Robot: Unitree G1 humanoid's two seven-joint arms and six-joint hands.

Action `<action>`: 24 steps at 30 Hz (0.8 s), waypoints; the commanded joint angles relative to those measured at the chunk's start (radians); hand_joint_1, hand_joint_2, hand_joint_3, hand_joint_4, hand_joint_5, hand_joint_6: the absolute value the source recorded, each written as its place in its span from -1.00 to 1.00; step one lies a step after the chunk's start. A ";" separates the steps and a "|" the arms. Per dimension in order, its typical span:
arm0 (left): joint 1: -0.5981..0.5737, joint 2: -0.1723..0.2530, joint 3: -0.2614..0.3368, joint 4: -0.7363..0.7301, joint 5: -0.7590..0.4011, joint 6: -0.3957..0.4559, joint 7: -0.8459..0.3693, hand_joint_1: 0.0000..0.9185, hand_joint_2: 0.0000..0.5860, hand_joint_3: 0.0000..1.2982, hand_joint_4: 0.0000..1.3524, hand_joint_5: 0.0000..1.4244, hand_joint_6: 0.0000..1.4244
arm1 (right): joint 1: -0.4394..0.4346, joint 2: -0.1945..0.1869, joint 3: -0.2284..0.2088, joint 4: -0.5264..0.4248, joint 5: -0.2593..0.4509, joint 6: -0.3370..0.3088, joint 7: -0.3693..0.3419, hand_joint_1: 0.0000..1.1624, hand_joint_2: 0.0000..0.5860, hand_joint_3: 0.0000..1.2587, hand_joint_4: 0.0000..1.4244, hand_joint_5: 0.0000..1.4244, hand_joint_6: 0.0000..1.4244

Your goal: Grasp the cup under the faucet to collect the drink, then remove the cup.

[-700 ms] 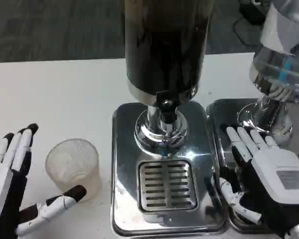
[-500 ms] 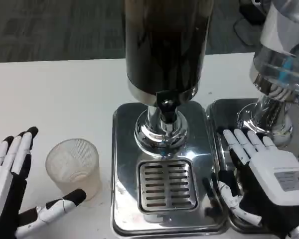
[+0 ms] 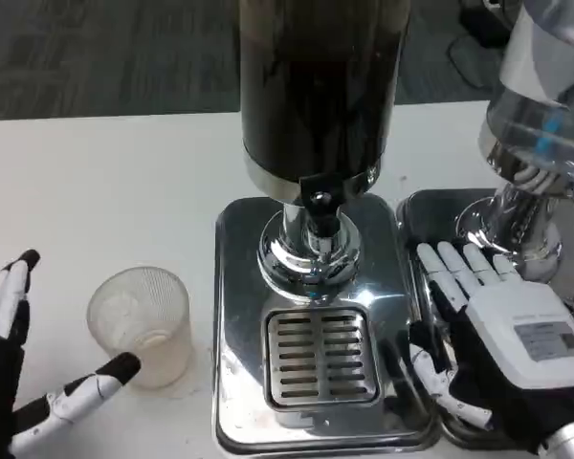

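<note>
Cup (image 3: 141,325) sits on your tabletop (image 3: 105,191) at nine o'clock of the faucet (image 3: 318,203); your left robot hand (image 3: 24,382) has pulled back, fingers spread wide, seemingly clear of it. Right robot hand (image 3: 493,344) rests open.

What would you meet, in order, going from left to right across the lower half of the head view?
left hand → ribbed clear cup → slotted drip grate on the dispenser's steel base → right hand
</note>
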 commanded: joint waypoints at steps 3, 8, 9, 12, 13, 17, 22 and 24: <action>-0.013 -0.012 0.056 0.032 -0.069 -0.104 0.114 -1.00 -0.92 -0.93 -0.95 -0.93 -1.00 | 0.003 0.030 0.016 -0.002 -0.020 0.025 0.006 -0.46 0.87 -1.00 -1.00 -1.00 -1.00; -0.051 0.041 0.055 0.051 -0.164 -0.070 -0.047 -1.00 -1.00 -0.93 -0.92 -0.94 -1.00 | 0.000 0.042 0.024 0.001 -0.029 0.037 0.004 -0.45 0.87 -1.00 -1.00 -1.00 -1.00; -0.056 0.046 0.055 0.061 -0.180 -0.077 -0.063 -1.00 -1.00 -0.99 -0.97 -0.96 -1.00 | -0.002 0.044 0.026 0.002 -0.029 0.039 0.005 -0.44 0.87 -1.00 -1.00 -1.00 -1.00; -0.092 0.052 0.043 0.174 -0.277 -0.159 -0.109 -1.00 -1.00 -1.00 -1.00 -1.00 -1.00 | -0.004 0.054 0.030 0.006 -0.031 0.050 0.005 -0.44 0.88 -1.00 -1.00 -1.00 -1.00; -0.101 0.053 0.041 0.208 -0.299 -0.187 -0.114 -1.00 -1.00 -1.00 -1.00 -1.00 -1.00 | -0.002 0.060 0.031 0.004 -0.031 0.056 0.009 -0.44 0.89 -1.00 -1.00 -1.00 -1.00; -0.131 0.058 0.011 0.348 -0.331 -0.304 -0.119 -1.00 -1.00 -1.00 -1.00 -1.00 -1.00 | 0.005 0.072 0.044 0.004 -0.052 0.070 0.003 -0.45 0.89 -1.00 -1.00 -1.00 -1.00; -0.166 0.068 -0.023 0.416 -0.328 -0.382 -0.129 -1.00 -1.00 -1.00 -1.00 -1.00 -1.00 | 0.011 0.082 0.051 0.002 -0.059 0.086 -0.005 -0.45 0.88 -1.00 -1.00 -1.00 -1.00; -0.172 0.071 -0.030 0.436 -0.326 -0.406 -0.128 -1.00 -1.00 -1.00 -1.00 -1.00 -1.00 | 0.012 0.083 0.054 0.002 -0.062 0.089 -0.007 -0.45 0.88 -1.00 -1.00 -1.00 -1.00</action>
